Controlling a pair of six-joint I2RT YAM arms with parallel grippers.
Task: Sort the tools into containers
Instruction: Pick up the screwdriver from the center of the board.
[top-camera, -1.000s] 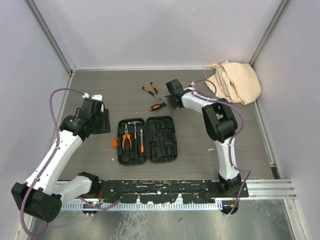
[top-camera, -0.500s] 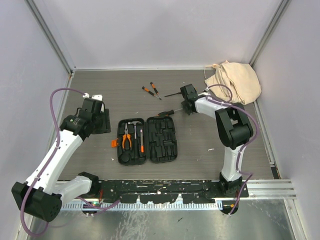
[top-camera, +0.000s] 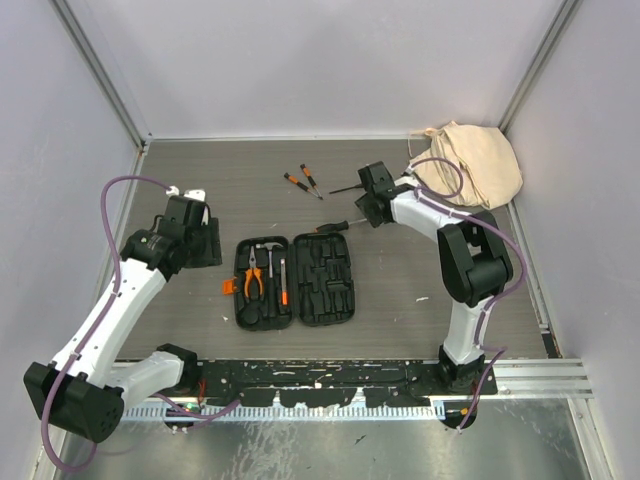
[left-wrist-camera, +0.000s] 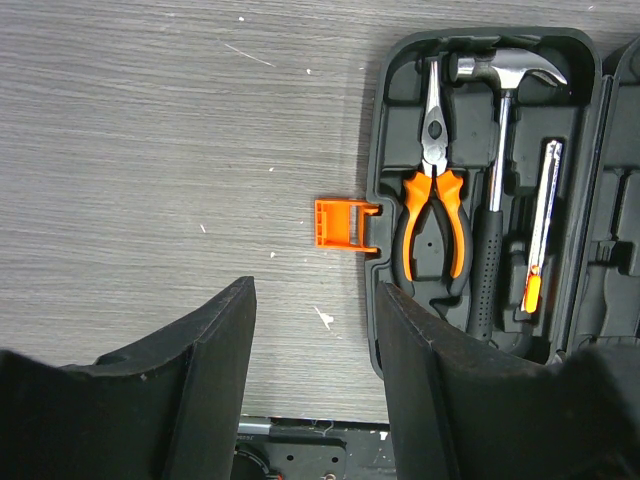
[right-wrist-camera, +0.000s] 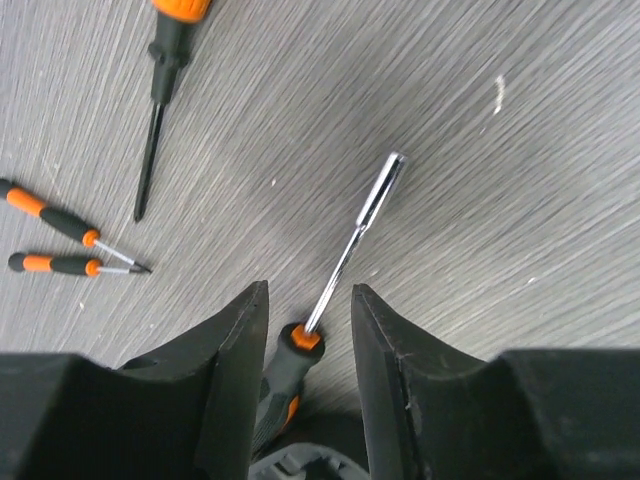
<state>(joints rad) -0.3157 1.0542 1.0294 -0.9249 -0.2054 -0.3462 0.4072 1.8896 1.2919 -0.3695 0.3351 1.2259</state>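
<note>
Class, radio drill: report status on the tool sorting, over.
Left gripper open, empty. Right gripper open, empty, above a screwdriver. Tool case open, partly filled; three other screwdrivers loose on the table. Nothing in the way.

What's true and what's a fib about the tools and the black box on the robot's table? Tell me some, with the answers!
1. The tool case lies open. True.
2. The hammer lies loose on the table. False: it sits in the case, next to the pliers.
3. A cloth bag sits in the far right corner. True.
4. The left gripper is holding the pliers. False: its jaws are open and empty, beside the case.
5. Two small screwdrivers lie on the table, outside the case. True.
</note>
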